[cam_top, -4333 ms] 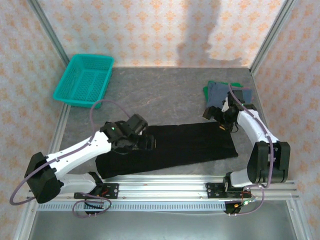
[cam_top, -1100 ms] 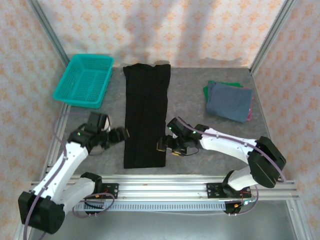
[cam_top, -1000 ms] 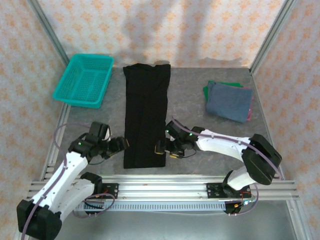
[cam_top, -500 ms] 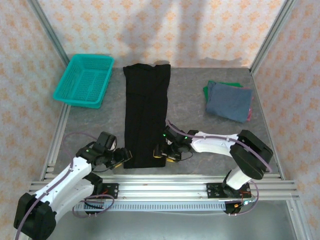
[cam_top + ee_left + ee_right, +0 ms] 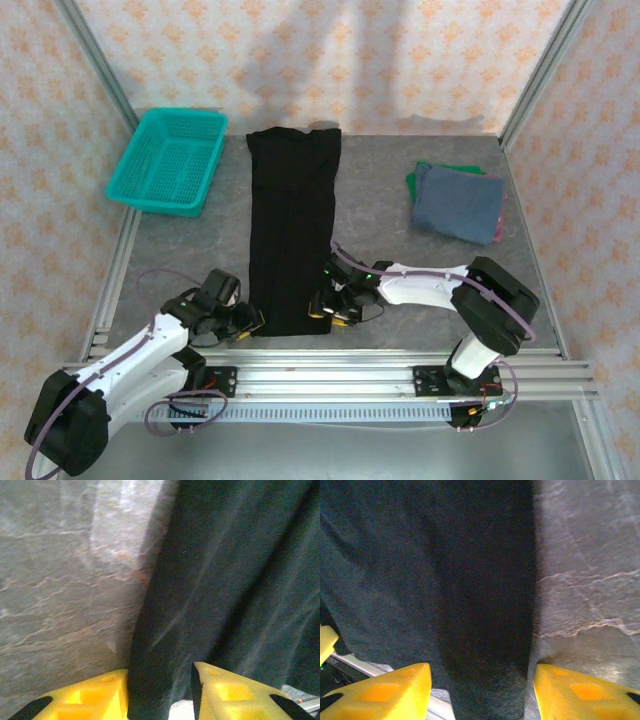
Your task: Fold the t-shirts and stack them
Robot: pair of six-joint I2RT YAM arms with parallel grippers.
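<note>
1. The left gripper (image 5: 250, 322) is set at the near left corner of the long, plain black cloth t-shirt (image 5: 293, 230). In the left wrist view its yellow fingers (image 5: 95, 700) are seen astride the hem. The cloth is not yet pinched tight.
2. The right gripper (image 5: 322, 308) is placed at the near right corner. Its jaws are parted either side of the folded edge, and no grip is made yet.
3. The black shirt is laid as a narrow strip on the grey stone-patterned table (image 5: 380, 180), running from the near edge to the far edge.
4. All layers at both corners are best caught before any lift. The corners should then be raised evenly, since a one-sided hold is likely to skew the fold.
5. The teal plastic mesh basket (image 5: 185, 113) is placed at the far left, beside the strip's far end. Nothing is seen inside it.
6. The folded slate-blue shirt (image 5: 458, 205) is stacked on a green one (image 5: 425, 172) and a maroon one (image 5: 497, 232) at the far right, well apart from the strip.
</note>
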